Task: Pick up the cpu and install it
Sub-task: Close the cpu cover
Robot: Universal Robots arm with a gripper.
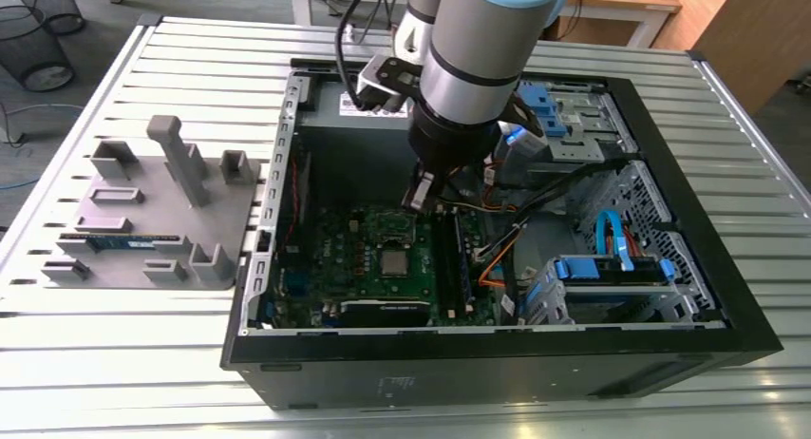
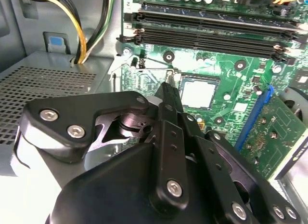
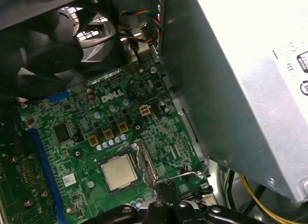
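Observation:
The cpu (image 1: 395, 261) is a small silver square lying flat in its socket on the green motherboard (image 1: 342, 268) inside the open computer case. It also shows in the second wrist view (image 2: 198, 92) and the first wrist view (image 3: 119, 171). My gripper (image 1: 419, 196) hangs just above the board, beside the socket's edge and apart from the cpu. Its fingers (image 2: 166, 91) are shut together with nothing between them. The socket's thin metal lever (image 3: 192, 175) lies close to the fingertips.
A grey fixture plate (image 1: 152, 211) with upright blocks and a blue-green memory stick (image 1: 121, 239) lies at the exterior view's left. Inside the case (image 1: 507, 353) are the power supply (image 3: 250, 89), a fan (image 3: 53, 46), memory slots (image 2: 207, 31), loose cables and blue drive brackets (image 1: 609, 268).

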